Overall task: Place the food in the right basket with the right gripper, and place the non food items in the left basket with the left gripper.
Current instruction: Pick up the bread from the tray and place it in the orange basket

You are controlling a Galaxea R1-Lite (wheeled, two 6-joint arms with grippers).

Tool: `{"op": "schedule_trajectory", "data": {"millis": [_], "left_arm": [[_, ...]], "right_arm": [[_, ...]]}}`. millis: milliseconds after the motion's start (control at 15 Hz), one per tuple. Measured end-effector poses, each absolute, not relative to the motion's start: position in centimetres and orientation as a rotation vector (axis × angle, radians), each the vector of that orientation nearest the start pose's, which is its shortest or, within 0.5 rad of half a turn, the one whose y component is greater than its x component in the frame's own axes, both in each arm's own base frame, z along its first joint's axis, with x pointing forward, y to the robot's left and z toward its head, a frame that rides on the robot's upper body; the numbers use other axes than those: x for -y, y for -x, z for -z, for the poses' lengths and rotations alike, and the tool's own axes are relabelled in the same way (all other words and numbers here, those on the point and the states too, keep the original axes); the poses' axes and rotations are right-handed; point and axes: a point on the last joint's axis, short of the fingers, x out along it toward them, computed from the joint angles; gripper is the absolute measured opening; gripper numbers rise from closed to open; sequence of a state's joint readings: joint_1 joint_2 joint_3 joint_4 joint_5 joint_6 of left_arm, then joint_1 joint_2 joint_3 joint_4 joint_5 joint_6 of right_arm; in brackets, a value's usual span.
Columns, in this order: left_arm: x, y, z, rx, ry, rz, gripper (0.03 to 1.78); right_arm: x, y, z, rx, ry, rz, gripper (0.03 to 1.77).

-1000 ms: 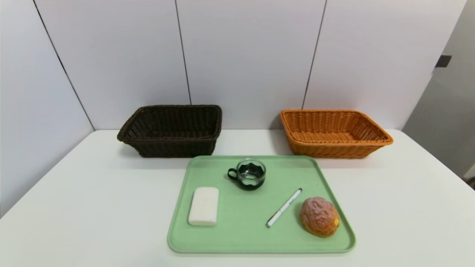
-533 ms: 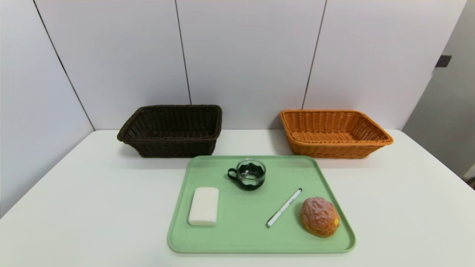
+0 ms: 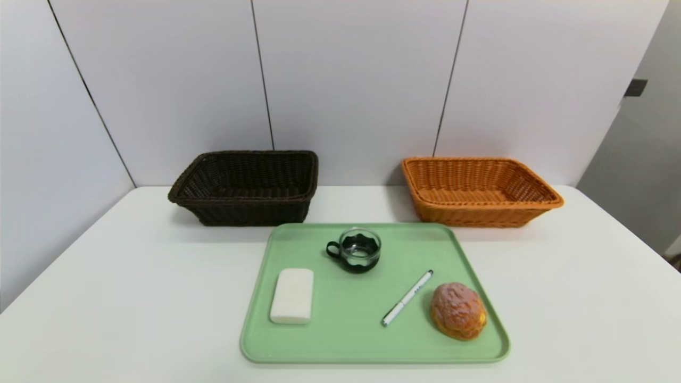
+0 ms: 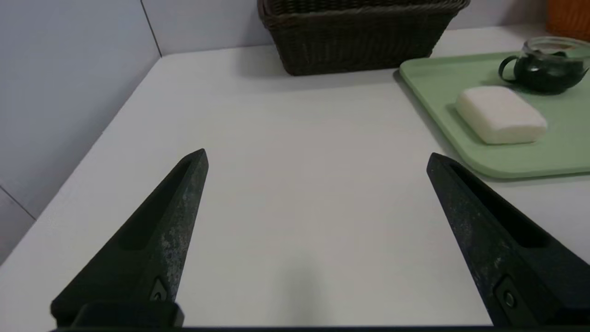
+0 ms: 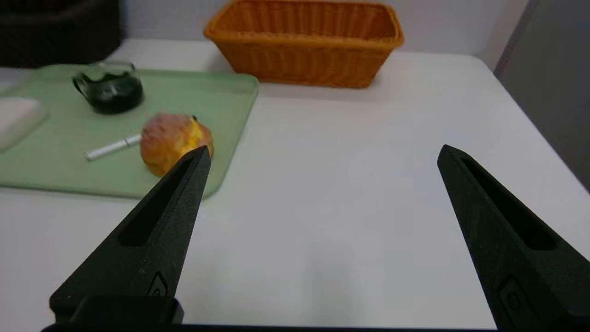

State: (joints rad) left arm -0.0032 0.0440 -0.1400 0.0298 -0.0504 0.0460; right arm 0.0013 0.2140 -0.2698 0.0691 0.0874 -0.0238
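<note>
Black, tapered fingers (image 4: 184, 198) of the left gripper (image 4: 315, 157) stand spread wide, with nothing between them, over the bare white table (image 4: 295, 184) on the robot's left side. Ahead of this gripper and toward the robot's middle lies the green tray (image 4: 433, 78), well apart from the fingertips. On the tray, the white block (image 4: 500, 114) is the nearest item to the left gripper; the glass cup (image 4: 546, 64) with its black handle sits beyond the block. The dark brown basket (image 4: 359, 37) stands farther ahead, past the tray's near corner.

The right gripper (image 5: 322, 154) is likewise fully released and grasps nothing, poised over bare table on the robot's right side. The bun (image 5: 173, 140) lies on the tray just ahead of and inward from this gripper's inner finger (image 5: 175, 203), which overlaps the bun's near edge in the right wrist view; whether they are close in depth cannot be told. The white pen (image 5: 113, 146) lies beside the bun on the side away from the right gripper. The orange basket (image 5: 304, 44) stands ahead of the right gripper, beyond the tray's far corner.

In the head view neither gripper appears; both baskets hold nothing visible.
</note>
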Motion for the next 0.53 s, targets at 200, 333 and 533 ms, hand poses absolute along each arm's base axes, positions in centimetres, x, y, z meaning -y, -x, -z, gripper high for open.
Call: {"op": "schedule_trajectory", "data": {"millis": [200, 333, 533], "left_arm": [[0.1, 2.9, -17.0, 0.105, -0.051, 0.069, 1.69], [0.2, 1.7, -21.2, 0.102, -0.050, 0.089, 1.69], [0.3, -2.5, -27.4, 0.062, -0.019, 0.111, 1.69]], "right_arm": [[-0.3, 0.6, -23.8, 0.003, 0.014, -0.130, 1.70], [-0.3, -1.3, -29.9, -0.003, 0.010, -0.153, 1.70], [-0.7, -5.5, -36.4, -0.092, -0.002, -0.211, 1.70]]}}
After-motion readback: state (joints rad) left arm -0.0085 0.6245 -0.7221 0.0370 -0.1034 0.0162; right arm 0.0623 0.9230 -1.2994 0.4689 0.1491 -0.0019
